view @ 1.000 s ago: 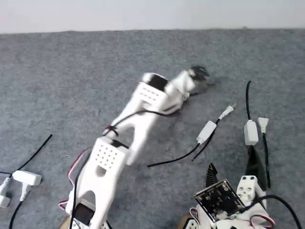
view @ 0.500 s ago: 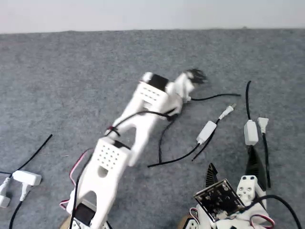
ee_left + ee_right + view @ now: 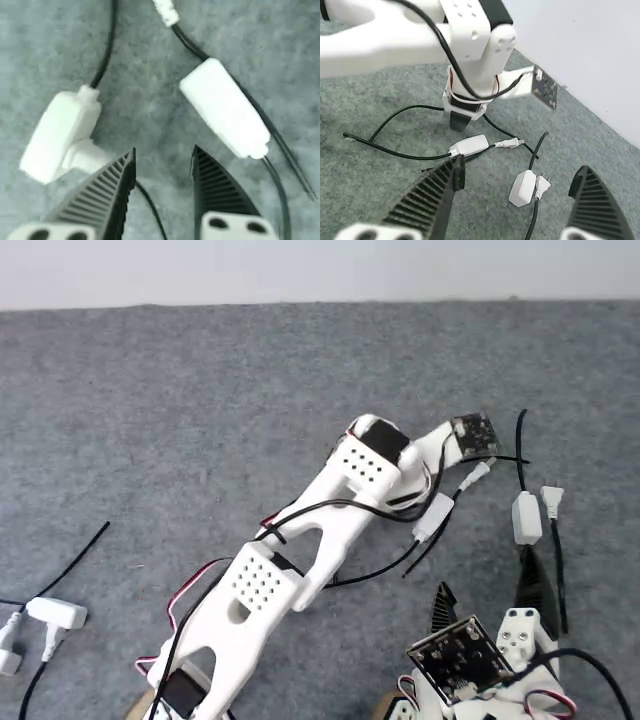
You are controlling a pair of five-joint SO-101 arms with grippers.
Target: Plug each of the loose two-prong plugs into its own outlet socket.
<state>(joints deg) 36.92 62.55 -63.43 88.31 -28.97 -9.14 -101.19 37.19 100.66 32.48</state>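
Gripper of left arm (image 3: 163, 151), partly open and empty, hovers between white socket block (image 3: 225, 107) and second socket block (image 3: 57, 137); closing here could snag the black cable (image 3: 150, 205) beneath, not a plug.

Grey carpeted table (image 3: 150, 390) carries white sockets (image 3: 526, 517), plugs (image 3: 552, 500), cables (image 3: 75, 558)

The middle socket (image 3: 433, 517) is laid just left of the right socket (image 3: 526, 517); the left socket (image 3: 55, 613) is set well apart.
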